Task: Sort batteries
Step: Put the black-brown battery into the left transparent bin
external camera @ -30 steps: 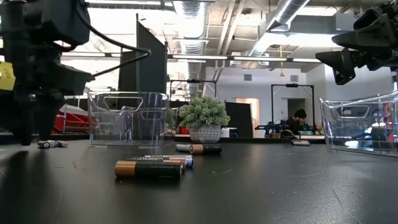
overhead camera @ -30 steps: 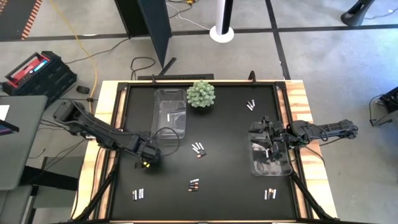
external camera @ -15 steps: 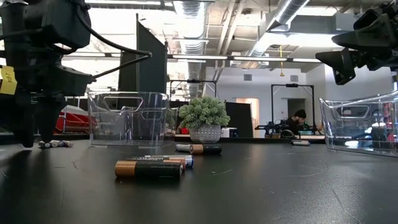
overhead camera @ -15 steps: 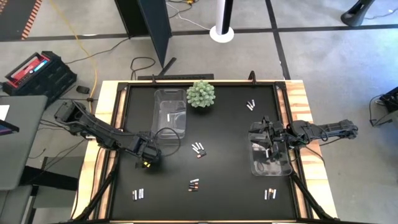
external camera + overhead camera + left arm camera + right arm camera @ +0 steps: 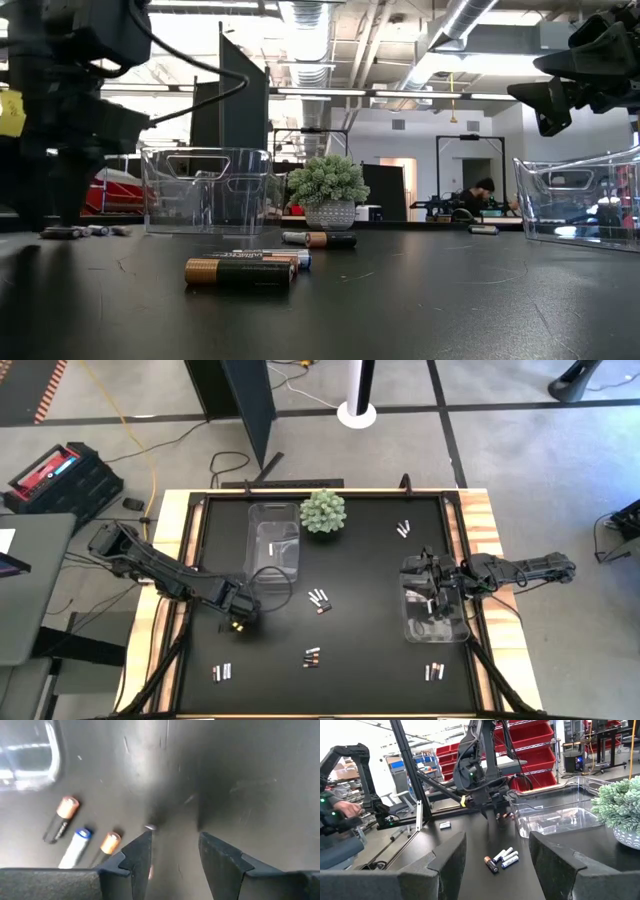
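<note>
Black tabletop (image 5: 360, 560). Batteries in small groups: mid-table (image 5: 319, 600), front centre (image 5: 312, 657), front L (image 5: 222, 673), front R (image 5: 433, 672), far R (image 5: 403, 528); one inside L clear bin (image 5: 275, 540). L gripper (image 5: 172, 842) low over bare mat, fingers apart, nothing between; three cells just beside it. R gripper (image 5: 432, 592) above R bin (image 5: 436, 622), fingers wide, empty.

Dark, copper-ended batteries (image 5: 240, 271) lie on a black table (image 5: 420, 310); a green spiky plant (image 5: 323, 511) stands beside a clear bin (image 5: 273, 540) at upper centre.
</note>
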